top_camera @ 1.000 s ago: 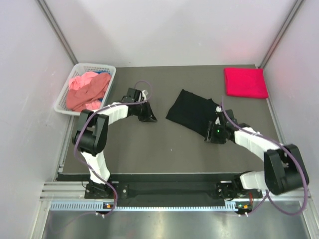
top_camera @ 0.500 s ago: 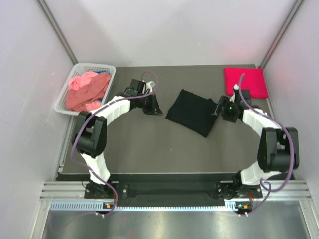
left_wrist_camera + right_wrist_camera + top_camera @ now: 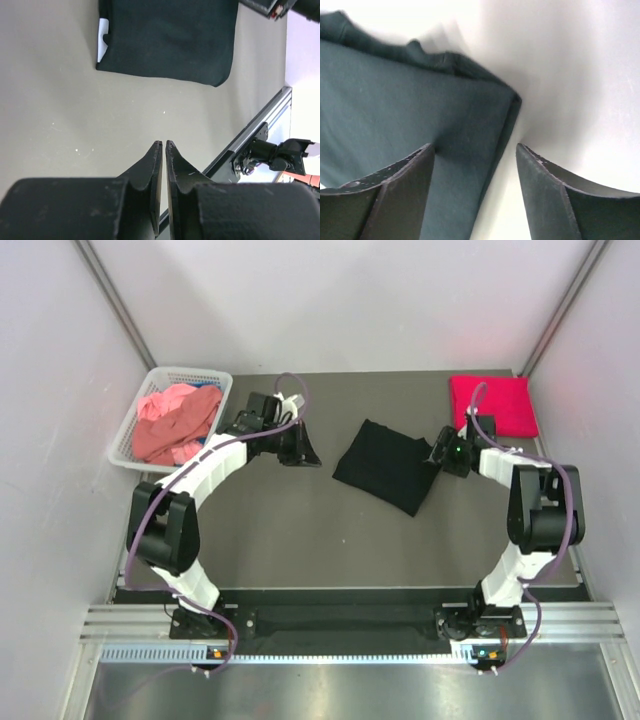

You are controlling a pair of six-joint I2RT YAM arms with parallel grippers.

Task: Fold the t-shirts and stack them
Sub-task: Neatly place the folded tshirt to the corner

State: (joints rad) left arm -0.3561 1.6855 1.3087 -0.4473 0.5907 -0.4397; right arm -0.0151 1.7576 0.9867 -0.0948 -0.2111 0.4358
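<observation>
- A dark grey table [image 3: 300, 550] sits inside pale walls [image 3: 350, 300], with both arms reaching out from its near edge.
- The black shirt [image 3: 385, 468] lies folded flat at mid-table, skewed to the table's edges, with one corner pointing towards the arms.
- The right gripper [image 3: 438, 453] is at the shirt's right far corner. Its jaws are spread, and in the wrist view its fingers [image 3: 402, 175] stand either side of the folded edge, gripping nothing. Whether they touch the cloth, I cannot tell.
- The left gripper [image 3: 305, 452] is on the shirt's other side, apart from it and pointing towards it. Its jaws are all but closed, with nothing between them.
- The shirt therefore lies between the two grippers, and the right one is much the nearer.
- The red shirt [image 3: 492, 405] lies folded in the far right corner, just beyond the right gripper and away from the black one.
- A white basket [image 3: 128, 445] at the far left holds crumpled pink shirts [image 3: 170, 425], not yet folded.
- Judgement: the next move is probably to pinch the black shirt's right edge. That calls for a grip through every layer, or the fold may open.
</observation>
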